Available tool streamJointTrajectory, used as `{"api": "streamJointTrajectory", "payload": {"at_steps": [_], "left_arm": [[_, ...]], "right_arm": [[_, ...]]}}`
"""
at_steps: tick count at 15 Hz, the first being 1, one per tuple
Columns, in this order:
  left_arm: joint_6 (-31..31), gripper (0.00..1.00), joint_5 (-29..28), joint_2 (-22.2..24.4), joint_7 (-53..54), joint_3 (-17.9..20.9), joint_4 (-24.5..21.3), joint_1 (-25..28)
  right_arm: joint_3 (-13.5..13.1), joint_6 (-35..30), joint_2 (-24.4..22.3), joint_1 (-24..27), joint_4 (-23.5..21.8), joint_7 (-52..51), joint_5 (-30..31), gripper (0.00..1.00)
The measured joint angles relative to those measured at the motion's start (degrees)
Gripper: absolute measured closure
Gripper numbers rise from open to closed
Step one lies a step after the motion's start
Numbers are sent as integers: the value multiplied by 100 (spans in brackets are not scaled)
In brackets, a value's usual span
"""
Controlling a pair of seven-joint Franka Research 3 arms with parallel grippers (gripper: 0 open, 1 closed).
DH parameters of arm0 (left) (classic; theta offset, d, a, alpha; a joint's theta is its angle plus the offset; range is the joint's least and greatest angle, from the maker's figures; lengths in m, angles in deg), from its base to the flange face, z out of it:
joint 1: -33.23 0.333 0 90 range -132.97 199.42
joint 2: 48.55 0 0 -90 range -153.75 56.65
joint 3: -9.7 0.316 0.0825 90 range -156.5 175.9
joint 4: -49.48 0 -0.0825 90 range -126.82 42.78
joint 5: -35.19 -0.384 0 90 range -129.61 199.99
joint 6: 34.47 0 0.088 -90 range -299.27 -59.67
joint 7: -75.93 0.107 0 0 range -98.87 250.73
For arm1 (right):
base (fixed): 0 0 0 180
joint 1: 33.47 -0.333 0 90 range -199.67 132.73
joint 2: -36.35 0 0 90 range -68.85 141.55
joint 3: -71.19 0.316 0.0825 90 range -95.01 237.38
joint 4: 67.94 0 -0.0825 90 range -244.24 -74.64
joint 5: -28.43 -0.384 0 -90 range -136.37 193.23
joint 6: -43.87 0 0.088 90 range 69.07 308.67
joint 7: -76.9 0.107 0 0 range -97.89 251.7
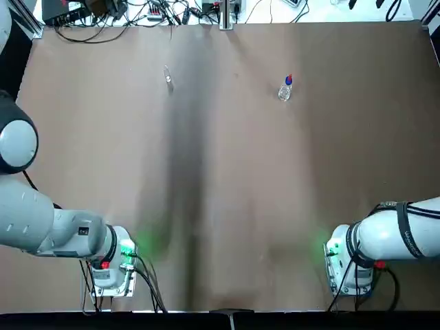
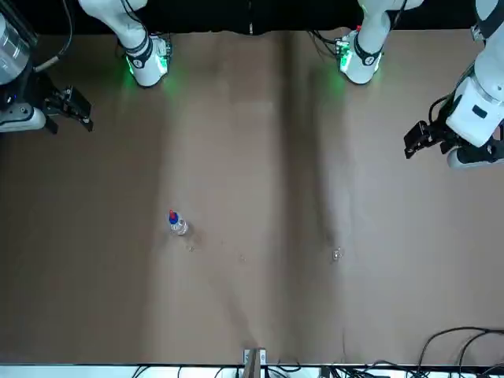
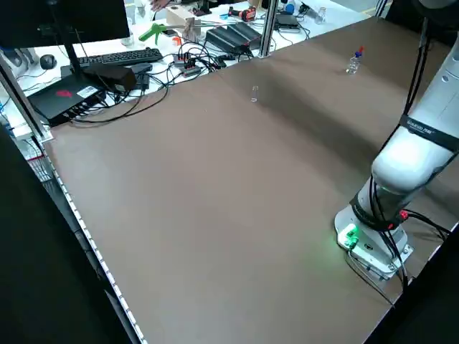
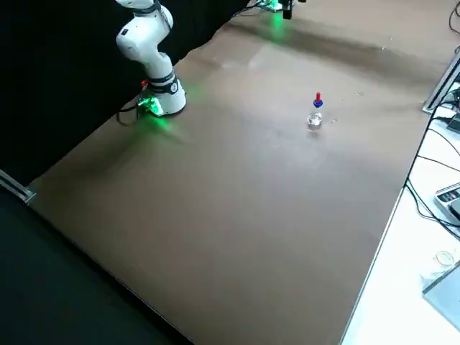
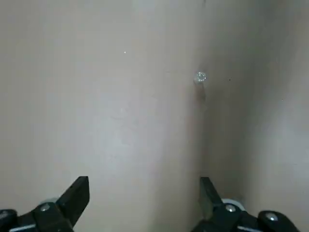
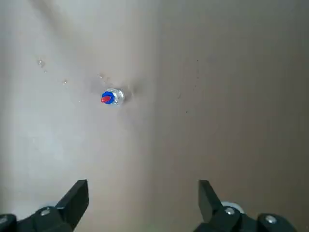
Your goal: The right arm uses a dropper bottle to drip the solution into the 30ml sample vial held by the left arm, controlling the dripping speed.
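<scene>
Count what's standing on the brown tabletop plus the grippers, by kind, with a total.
Dropper bottle: 1
Sample vial: 1
Two-finger grippers, both open over the table: 2, left gripper and right gripper
Total: 4

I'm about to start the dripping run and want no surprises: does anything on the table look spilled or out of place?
Possibly spilled: small glinting spots, perhaps droplets, lie near the dropper bottle. The bottle and sample vial both look upright.
</scene>
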Motion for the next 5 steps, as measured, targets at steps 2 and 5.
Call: {"api": "streamJointTrajectory", "payload": {"at_steps": [2,5], "left_arm": [[6,0,0,0,0,0,0,0],[7,0,0,0,-4,6,0,21]], "right_arm": [[-2,-73,-9,5,0,0,0,0],[-8,-96,-8,24,0,0,2,0]]}}
